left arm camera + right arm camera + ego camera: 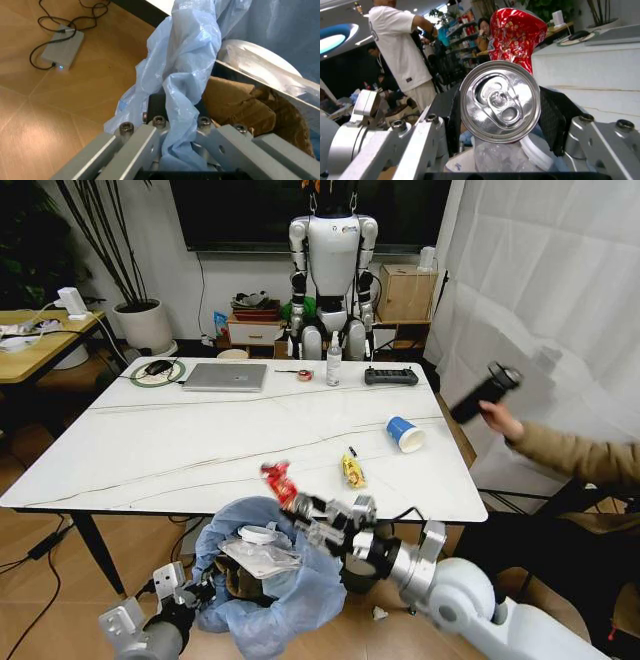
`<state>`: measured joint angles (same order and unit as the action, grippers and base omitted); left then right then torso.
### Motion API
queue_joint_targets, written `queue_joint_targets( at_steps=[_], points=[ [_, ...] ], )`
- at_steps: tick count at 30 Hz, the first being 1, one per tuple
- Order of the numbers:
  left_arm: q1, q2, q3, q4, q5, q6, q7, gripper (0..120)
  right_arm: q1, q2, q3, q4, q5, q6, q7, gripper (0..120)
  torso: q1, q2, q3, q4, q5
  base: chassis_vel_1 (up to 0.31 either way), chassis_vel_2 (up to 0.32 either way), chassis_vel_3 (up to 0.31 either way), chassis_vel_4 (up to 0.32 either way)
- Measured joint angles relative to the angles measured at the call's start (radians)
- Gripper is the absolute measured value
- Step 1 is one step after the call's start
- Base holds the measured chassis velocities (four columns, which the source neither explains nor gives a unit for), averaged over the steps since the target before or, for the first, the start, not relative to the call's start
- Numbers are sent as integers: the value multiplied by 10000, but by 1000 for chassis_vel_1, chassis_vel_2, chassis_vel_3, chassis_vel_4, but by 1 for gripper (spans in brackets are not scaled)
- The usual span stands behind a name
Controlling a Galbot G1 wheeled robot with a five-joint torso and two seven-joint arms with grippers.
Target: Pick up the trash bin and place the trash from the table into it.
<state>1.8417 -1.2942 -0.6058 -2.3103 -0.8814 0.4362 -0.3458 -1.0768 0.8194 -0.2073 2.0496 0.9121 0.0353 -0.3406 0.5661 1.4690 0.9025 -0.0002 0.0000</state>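
Head view: the white marble-look surface [200, 435] with dark veins carries a silver laptop [225, 376], a blue paper cup [405, 433] on its side and a yellow wrapper [352, 471]. Below its near edge, the left end effector [185, 592] grips the baggy light-blue liner of the round trash bin [268, 580], which holds a clear plastic tray [262, 557] and brown cardboard.

Left wrist view: the liner is pinched between the fingers [150, 137].

Right wrist view: the right end effector [500, 120] clamps a crushed red can [507, 90] above the bin.

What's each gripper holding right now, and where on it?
Right gripper: crushed red can, jaws on its sides. Left gripper: trash bin, jaws pinching its blue liner.
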Motion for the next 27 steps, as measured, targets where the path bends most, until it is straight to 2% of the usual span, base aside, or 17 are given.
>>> queue_joint_targets(
  at_steps=[9,11,15,16,20,23,25,27],
  points=[
    [70,-2,5,-66,-6,16,-14,0,-6,41,-178,-342,-447,61,31,45,0,0,0,1,0,0,0,0,0],
    [79,-1,4,-83,-9,21,-16,0,-70,60,-174,-400,-572,84,57,51,0,0,0,1,1,0,0,0,0],
    [62,17,5,-87,-9,34,-21,0,-181,93,-57,-413,-642,94,184,70,0,0,0,0,1,0,0,0,0],
    [62,17,5,-87,-9,34,-21,0,-181,93,-57,-413,-642,94,184,70,0,0,0,0,1,0,0,0,0],
    [54,78,15,-104,-35,47,-28,0,-224,127,279,-337,-670,93,393,88,0,0,0,0,-1,0,0,0,0],
    [80,179,-26,-120,-114,89,-64,0,-167,301,704,-301,-594,-10,713,94,0,0,0,-1,1,0,0,0,0],
    [117,336,-132,-118,-214,135,-101,0,0,499,1182,-327,-389,-315,1293,98,0,0,0,0,-1,0,0,0,0],
    [175,643,-409,-110,-486,220,-199,0,344,770,1766,-644,-253,-952,2512,100,0,0,0,3,0,0,0,0,0]
  ],
)
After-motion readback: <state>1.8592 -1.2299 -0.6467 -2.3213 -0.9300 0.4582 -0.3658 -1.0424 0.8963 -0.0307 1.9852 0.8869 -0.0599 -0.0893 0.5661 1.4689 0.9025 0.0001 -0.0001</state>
